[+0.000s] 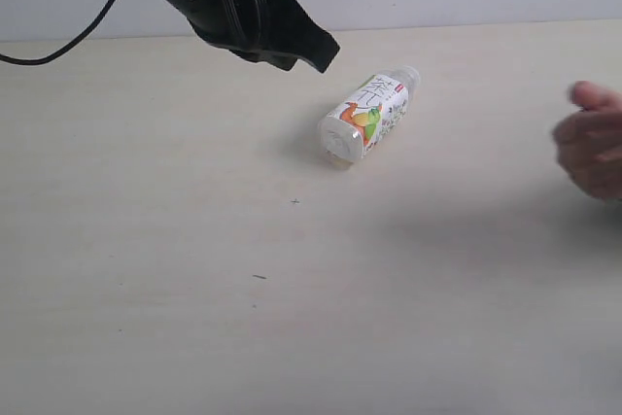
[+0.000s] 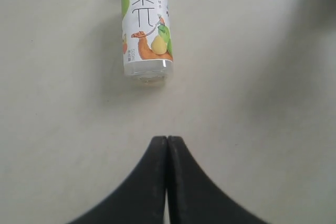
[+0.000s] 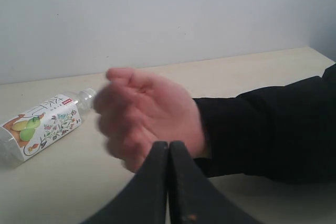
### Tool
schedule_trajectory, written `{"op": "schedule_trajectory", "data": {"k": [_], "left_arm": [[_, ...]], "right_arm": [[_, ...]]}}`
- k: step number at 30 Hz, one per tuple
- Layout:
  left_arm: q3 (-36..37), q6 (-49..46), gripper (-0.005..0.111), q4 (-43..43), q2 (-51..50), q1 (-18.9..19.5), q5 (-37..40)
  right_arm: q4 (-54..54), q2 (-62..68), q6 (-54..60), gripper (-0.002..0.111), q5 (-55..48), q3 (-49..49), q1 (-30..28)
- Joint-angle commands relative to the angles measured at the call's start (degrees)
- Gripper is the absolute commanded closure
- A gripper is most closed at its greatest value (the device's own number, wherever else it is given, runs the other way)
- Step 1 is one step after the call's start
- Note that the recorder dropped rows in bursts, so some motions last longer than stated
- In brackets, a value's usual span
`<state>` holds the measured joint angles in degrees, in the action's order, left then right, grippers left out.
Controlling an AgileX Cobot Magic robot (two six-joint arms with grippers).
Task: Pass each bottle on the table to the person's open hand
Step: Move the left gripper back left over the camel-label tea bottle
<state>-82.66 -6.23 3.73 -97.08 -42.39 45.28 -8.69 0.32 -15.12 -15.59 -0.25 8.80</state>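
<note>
One clear bottle with a white fruit label (image 1: 368, 116) (image 2: 146, 27) (image 3: 43, 125) lies on its side on the pale beige table (image 1: 194, 269), cap pointing away toward the back right. The other bottles are out of view. My left gripper (image 1: 327, 53) (image 2: 167, 139) hangs shut and empty above the table, just left of the bottle and apart from it. The person's hand (image 1: 593, 138) (image 3: 144, 116), fingers curled, dark sleeve at the wrist, hovers at the right edge. My right gripper (image 3: 168, 144) is shut and empty, with the hand right in front of it; the exterior view does not show it.
A black cable (image 1: 68, 41) trails from the left arm across the back left of the table. A pale wall (image 3: 157, 14) runs behind the table's far edge. A few tiny dark specks (image 1: 294, 202) dot the surface.
</note>
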Motion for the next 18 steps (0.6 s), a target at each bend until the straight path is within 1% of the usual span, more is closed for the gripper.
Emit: {"op": "schedule_trajectory", "data": {"k": [1, 10, 18], "left_arm": [[0.21, -1.26, 0.105, -0.23, 0.45, 0.1, 0.35], [0.21, -4.28, 0.105, -0.23, 0.35, 0.1, -1.72], [0.21, -4.25, 0.105, -0.23, -1.71, 0.1, -14.84]], "right_arm": [[-0.23, -0.32, -0.03, 0.108, 0.48, 0.25, 0.19], [-0.23, -0.32, -0.03, 0.108, 0.48, 0.25, 0.19], [-0.23, -0.32, -0.03, 0.108, 0.48, 0.25, 0.19]]}}
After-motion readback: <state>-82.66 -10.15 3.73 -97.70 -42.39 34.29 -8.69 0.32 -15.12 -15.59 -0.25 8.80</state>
